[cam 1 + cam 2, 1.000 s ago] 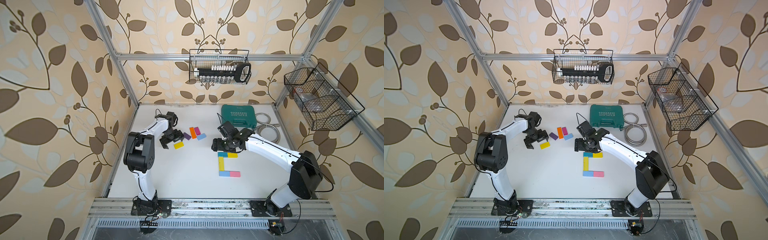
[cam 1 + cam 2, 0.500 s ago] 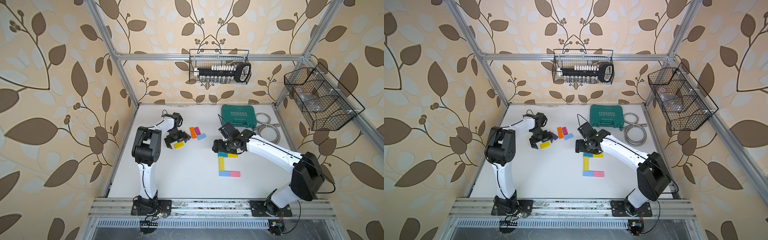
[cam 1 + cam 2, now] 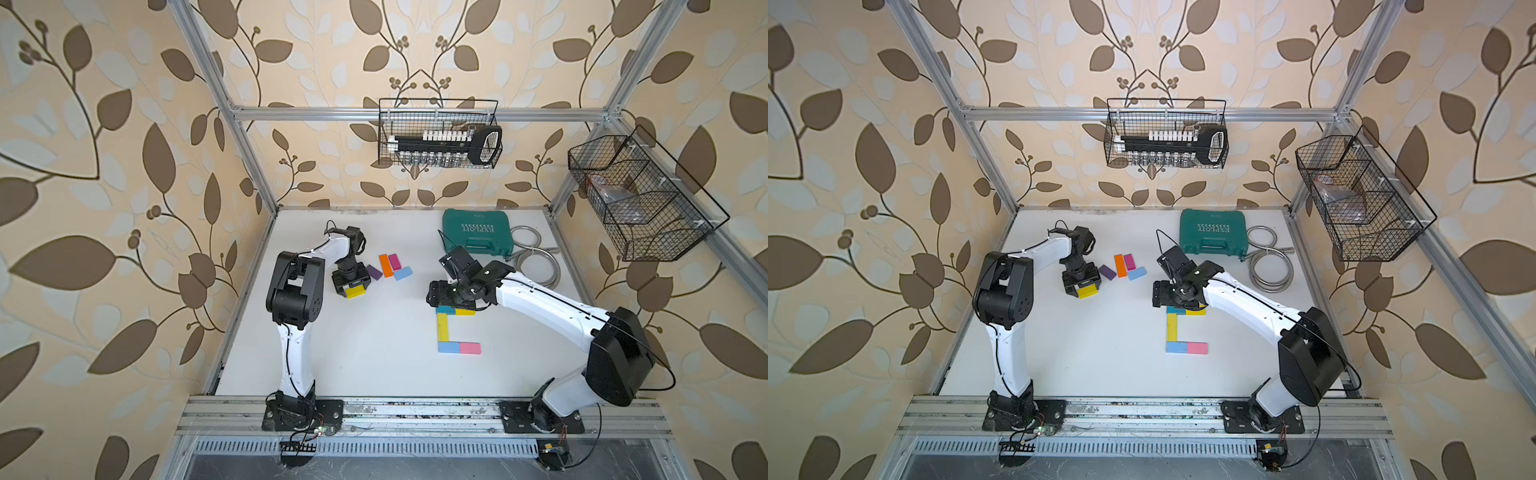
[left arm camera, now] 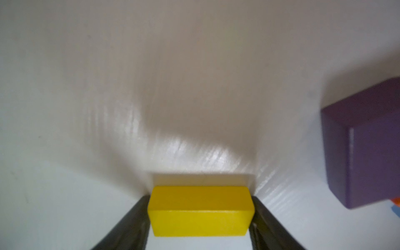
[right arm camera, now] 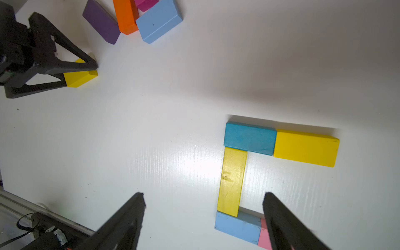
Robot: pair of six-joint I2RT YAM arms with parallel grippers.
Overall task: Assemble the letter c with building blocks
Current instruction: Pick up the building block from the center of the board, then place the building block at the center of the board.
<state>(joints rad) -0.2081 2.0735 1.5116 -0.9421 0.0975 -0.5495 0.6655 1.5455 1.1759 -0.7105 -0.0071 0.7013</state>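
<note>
My left gripper (image 4: 200, 197) is closing on a small yellow block (image 4: 200, 211) that lies on the white table at the left (image 3: 355, 292). Its fingers (image 5: 65, 67) press both of the block's short ends. Purple (image 3: 375, 272), orange (image 3: 385, 266), magenta (image 3: 394, 261) and light blue (image 3: 402, 273) blocks lie loose just right of it. Mid-table, a teal block (image 5: 250, 138), a yellow block (image 5: 305, 148), a long yellow bar (image 5: 232, 181), a light blue block (image 5: 237, 227) and a pink block (image 5: 263, 234) lie joined in a C outline. My right gripper (image 5: 203, 194) hovers open over it, holding nothing.
A green tool case (image 3: 477, 237) lies at the back right, with a coiled metal hose (image 3: 536, 266) beside it. A wire basket (image 3: 440, 139) hangs on the back wall and another wire basket (image 3: 640, 199) on the right wall. The frame rail (image 3: 415, 409) runs along the front edge.
My left gripper came down onto the small yellow block, turned, and began closing its fingers on it. The right arm has stayed almost still, open over the C outline.
</note>
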